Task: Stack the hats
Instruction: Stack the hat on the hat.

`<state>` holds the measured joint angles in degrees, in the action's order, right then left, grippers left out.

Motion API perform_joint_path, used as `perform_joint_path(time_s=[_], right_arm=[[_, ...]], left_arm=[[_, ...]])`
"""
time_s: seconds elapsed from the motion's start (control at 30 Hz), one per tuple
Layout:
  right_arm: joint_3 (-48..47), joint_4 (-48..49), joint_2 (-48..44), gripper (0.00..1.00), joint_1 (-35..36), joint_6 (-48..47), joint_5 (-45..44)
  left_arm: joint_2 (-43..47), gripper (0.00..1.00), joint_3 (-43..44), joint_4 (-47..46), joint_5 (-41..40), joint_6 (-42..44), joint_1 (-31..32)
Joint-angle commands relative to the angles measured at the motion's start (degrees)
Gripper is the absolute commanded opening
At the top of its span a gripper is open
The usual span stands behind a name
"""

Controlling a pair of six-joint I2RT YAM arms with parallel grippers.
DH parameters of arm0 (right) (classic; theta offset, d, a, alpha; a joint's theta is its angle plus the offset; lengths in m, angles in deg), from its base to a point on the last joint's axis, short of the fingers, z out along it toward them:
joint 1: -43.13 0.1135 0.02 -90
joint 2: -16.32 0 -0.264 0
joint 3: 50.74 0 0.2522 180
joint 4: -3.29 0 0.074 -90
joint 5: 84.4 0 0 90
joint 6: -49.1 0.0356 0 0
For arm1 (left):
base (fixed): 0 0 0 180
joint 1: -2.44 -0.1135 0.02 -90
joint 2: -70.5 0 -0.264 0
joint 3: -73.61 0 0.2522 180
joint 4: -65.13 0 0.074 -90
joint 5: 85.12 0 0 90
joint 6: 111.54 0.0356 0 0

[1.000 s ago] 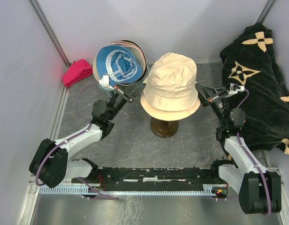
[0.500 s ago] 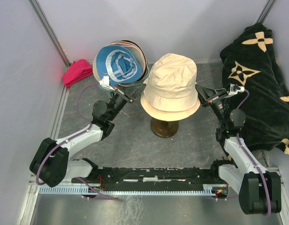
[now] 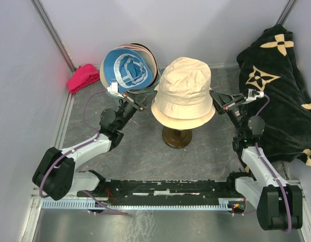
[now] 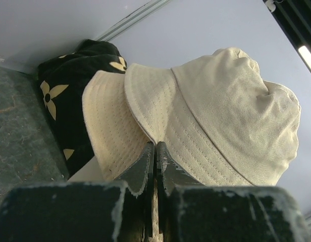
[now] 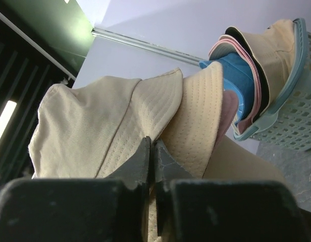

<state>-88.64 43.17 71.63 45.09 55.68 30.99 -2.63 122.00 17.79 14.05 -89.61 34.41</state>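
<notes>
A cream bucket hat (image 3: 183,93) sits over the brown stand (image 3: 176,136) in the middle. My left gripper (image 3: 145,101) is shut on the hat's left brim; the pinch shows in the left wrist view (image 4: 155,145). My right gripper (image 3: 214,99) is shut on the right brim, as the right wrist view (image 5: 152,141) shows. Several other hats, with a blue one (image 3: 127,68) on top and pink and tan ones under it (image 5: 256,60), lie nested in a pale green basket (image 5: 292,116) at the back left.
A large black cloth with beige flower marks (image 3: 276,85) is heaped at the right. A small magenta cloth (image 3: 82,77) lies at the back left by the wall. Grey walls close in on both sides.
</notes>
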Motion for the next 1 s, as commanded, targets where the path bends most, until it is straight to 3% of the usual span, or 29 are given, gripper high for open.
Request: perform_joint_path(time_s=[0.0,0.1,0.27,0.53,0.97], right_arm=[[-0.40,-10.30,2.57,0.15,-2.26,-5.53,0.45],[-1.26,-8.85,2.86,0.29,-2.29,-4.99,0.77],[-1.94,-8.91,1.73,0.41,-2.32,-4.97,0.85],[-1.56,-10.12,-0.29,0.46,-2.79,-4.97,-0.09],[-2.12,-14.84,-2.19,0.48,-3.93,-6.10,-4.19]], left_arm=[[-2.31,0.08,-2.05,12.26,1.50,3.44,-0.85],[-1.84,0.15,-1.62,11.23,1.88,2.93,-0.84],[0.03,0.32,-1.53,11.25,1.62,2.94,-0.84],[4.29,0.39,-2.21,13.72,-0.63,3.54,-0.94],[20.76,0.47,-3.23,30.52,-13.06,8.49,-1.60]])
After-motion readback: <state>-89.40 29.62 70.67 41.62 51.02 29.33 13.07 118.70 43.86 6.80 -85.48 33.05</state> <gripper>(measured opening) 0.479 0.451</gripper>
